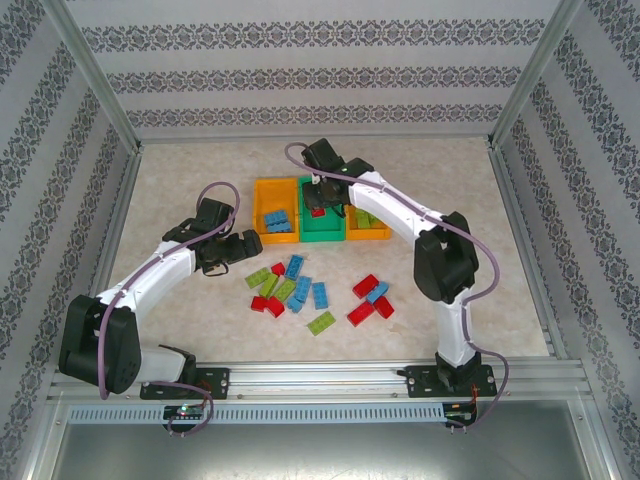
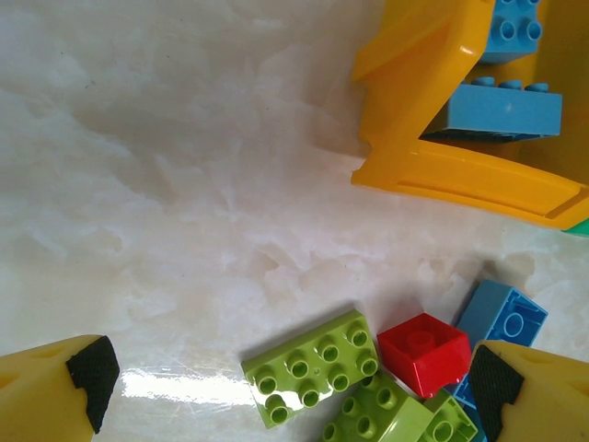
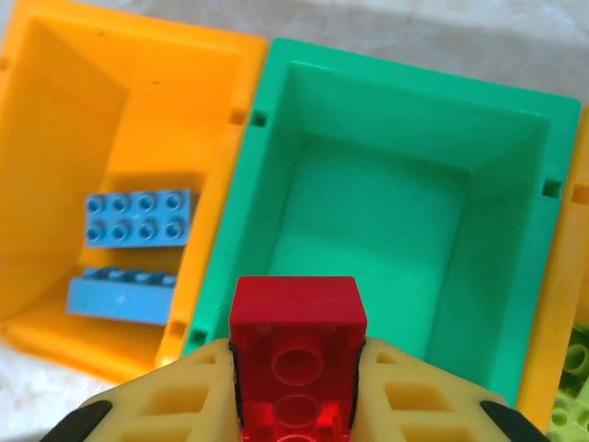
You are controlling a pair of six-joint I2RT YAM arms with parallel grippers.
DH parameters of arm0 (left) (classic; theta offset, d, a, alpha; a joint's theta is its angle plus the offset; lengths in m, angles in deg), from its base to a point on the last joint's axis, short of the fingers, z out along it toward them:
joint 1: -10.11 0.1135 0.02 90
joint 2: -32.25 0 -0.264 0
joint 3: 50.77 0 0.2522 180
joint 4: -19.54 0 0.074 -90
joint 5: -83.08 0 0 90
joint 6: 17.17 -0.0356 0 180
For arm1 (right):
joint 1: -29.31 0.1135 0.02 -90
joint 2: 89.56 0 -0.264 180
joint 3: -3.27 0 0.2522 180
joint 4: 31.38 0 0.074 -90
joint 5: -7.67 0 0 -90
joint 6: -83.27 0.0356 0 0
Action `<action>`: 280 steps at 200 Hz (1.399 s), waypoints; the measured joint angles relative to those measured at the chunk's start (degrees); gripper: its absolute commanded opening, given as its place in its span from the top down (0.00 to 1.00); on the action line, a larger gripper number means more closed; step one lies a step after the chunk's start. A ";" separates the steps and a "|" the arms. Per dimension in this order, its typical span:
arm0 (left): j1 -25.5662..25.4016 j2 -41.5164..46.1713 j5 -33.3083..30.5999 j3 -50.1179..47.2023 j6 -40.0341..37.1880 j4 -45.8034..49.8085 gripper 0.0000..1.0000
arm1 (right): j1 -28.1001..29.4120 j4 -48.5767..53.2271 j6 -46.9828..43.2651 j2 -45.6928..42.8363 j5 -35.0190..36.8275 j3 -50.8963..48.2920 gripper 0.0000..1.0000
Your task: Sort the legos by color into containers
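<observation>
Near the arms the left gripper (image 2: 294, 382) hangs wide apart over loose bricks (image 1: 320, 295), with bare table (image 2: 184, 184) to its left. Farther out the right gripper (image 3: 296, 378) clamps a red brick (image 3: 296, 313) over the green bin. The touching left orange bin (image 3: 55, 138) holds two blue bricks (image 3: 138, 218), and the right orange bin (image 3: 566, 276) holds lime bricks (image 3: 575, 368).

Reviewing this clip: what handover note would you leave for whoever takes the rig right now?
Right pincer: shut on a red brick, above the empty green bin.
Left pincer: open, low over the table, by a lime brick and a small red brick.
Done: two blue bricks in the left orange bin; lime bricks in the right orange bin.
Left: drop the red brick, then sort the loose bricks, red, blue and lime, lying in two clusters.
</observation>
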 measured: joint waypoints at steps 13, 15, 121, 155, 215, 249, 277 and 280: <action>0.00 0.00 -0.35 0.00 -0.17 0.02 0.01 | -0.42 0.42 1.11 1.55 0.74 1.31 0.70; 0.00 0.00 -0.35 0.00 -0.20 0.04 0.01 | -0.44 0.44 1.16 1.68 0.79 1.40 0.70; 0.00 0.50 -0.02 0.00 -2.21 0.04 0.00 | -2.14 1.16 4.92 4.55 1.68 4.20 0.30; -0.17 1.86 1.01 -0.61 -2.99 -0.04 0.01 | -2.10 0.57 4.90 0.46 1.16 -0.79 0.28; -2.27 6.21 2.64 -5.07 -4.31 -0.09 0.00 | 3.04 -1.68 -0.37 -15.89 1.11 -18.80 0.18; -2.27 5.90 2.36 -5.09 -4.24 -0.68 0.01 | 10.45 -2.40 -3.17 -23.63 2.01 -30.77 0.06; -2.27 3.93 1.36 -4.94 -3.96 -1.42 0.01 | 16.17 -4.90 -2.86 -30.16 3.13 -40.61 0.02; -2.27 3.80 1.33 -4.92 -3.85 -1.51 0.01 | 16.94 -5.25 -2.78 -30.71 3.32 -41.64 0.02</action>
